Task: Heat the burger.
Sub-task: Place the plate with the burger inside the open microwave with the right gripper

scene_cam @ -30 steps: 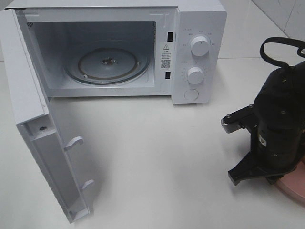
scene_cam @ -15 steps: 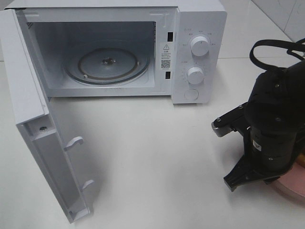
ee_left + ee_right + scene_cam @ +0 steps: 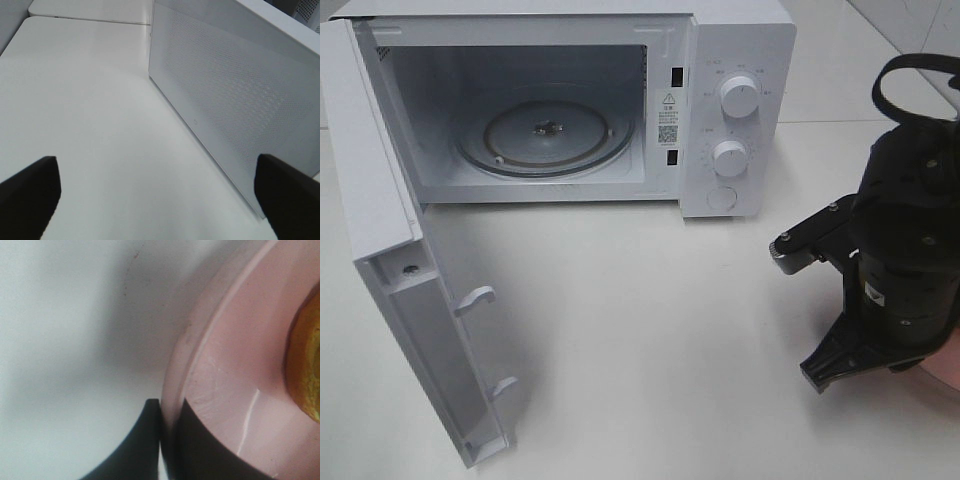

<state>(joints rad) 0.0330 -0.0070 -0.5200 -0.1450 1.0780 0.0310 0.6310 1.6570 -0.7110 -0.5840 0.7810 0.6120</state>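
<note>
In the right wrist view my right gripper (image 3: pixel 169 407) is shut on the rim of the pink plate (image 3: pixel 235 390), one finger on each side of the edge. The burger (image 3: pixel 305 370) shows only as a golden-brown edge on the plate. From the high view, the right arm (image 3: pixel 905 270) hides the burger and nearly all of the plate (image 3: pixel 946 372). The white microwave (image 3: pixel 740 60) stands at the back with its door (image 3: pixel 390 270) swung wide open and the glass turntable (image 3: pixel 545 135) bare. My left gripper (image 3: pixel 160 197) is open over the table beside a perforated white panel (image 3: pixel 235 95).
The microwave's open door juts toward the table's front left. White tabletop (image 3: pixel 640 330) stretches between the door and the right arm. Two knobs (image 3: pixel 738 96) sit on the microwave's right panel.
The right arm has shifted left and back again and turned a little, and it now covers almost all of the pink plate. The microwave and door have not moved.
</note>
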